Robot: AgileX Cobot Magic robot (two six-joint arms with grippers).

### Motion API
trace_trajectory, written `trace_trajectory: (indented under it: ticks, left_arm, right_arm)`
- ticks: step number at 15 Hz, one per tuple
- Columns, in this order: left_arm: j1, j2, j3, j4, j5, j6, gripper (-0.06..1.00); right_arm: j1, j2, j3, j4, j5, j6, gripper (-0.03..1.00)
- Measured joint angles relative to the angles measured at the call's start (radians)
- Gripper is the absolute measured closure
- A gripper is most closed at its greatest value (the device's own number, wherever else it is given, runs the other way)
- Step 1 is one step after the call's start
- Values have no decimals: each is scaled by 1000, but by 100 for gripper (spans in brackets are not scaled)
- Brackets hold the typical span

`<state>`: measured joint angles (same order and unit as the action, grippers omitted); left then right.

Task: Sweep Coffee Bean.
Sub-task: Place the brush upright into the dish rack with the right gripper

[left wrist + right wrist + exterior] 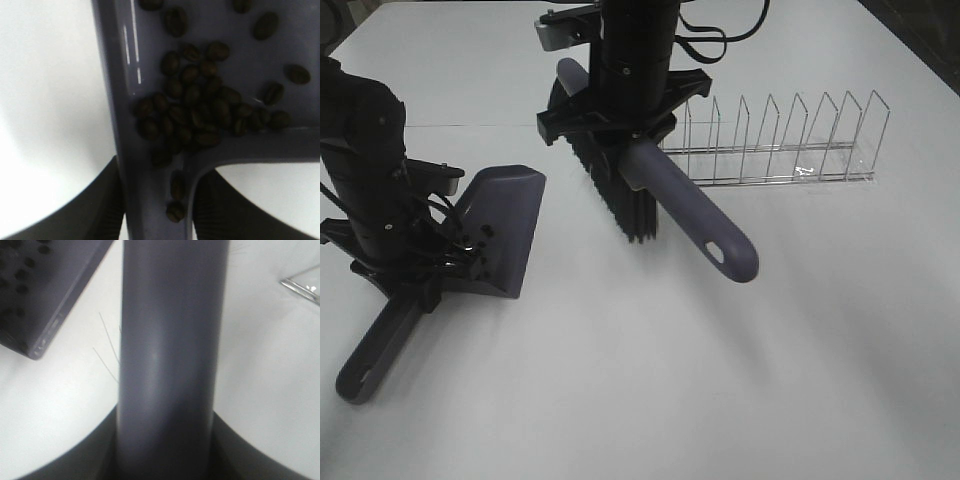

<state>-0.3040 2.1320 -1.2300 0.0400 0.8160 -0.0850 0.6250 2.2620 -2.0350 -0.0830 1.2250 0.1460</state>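
Note:
The purple-grey dustpan [505, 225] lies on the white table at the left. My left gripper [415, 285] is shut on the dustpan where its handle [375, 355] begins. Several coffee beans [195, 117] are heaped in the pan's back corner, and a few run into the handle channel [176, 197]. In the exterior view the beans [475, 248] show as dark specks by the gripper. My right gripper [630, 135] is shut on the brush handle [170, 355], holding the brush [700, 215] with its black bristles [632, 212] down beside the pan's right.
A clear wire rack [790, 140] stands at the back right of the table, and its corner [305, 285] shows in the right wrist view. The dustpan's edge [40, 295] shows close beside the brush handle. White table [720, 380] extends in front.

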Motion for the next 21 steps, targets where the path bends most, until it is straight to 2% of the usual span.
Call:
trace_trajectory:
  ticks: [4,5,6,9,11,16,19,21]
  left_arm:
    - [0,1,0,-17,-3,1,61]
    - [0,1,0,-17,-3,1,61]
    - [0,1,0,-26,-7,1,61]
    - [0,1,0,-27,-8,4,61]
    - [0,1,0,-33,-8,8,61]
    - [0,1,0,-65,-11,8,61]
    - [0,2,0,-88,-11,8,61]
    - [0,2,0,-96,-11,9,61]
  right_arm:
    - [-1,-207,347,-30,-1,1,64]
    - [-1,-207,347,-30,-1,1,64]
    - [-27,-273,487,-19,-1,9,64]
    - [-167,-328,636,10,0,26,64]
    - [-245,-332,667,14,0,26,64]
    - [-373,-332,670,-27,-4,2,64]
    - [-464,-291,633,-29,-9,-22,64]
    - [-489,-243,579,-32,-20,-32,64]
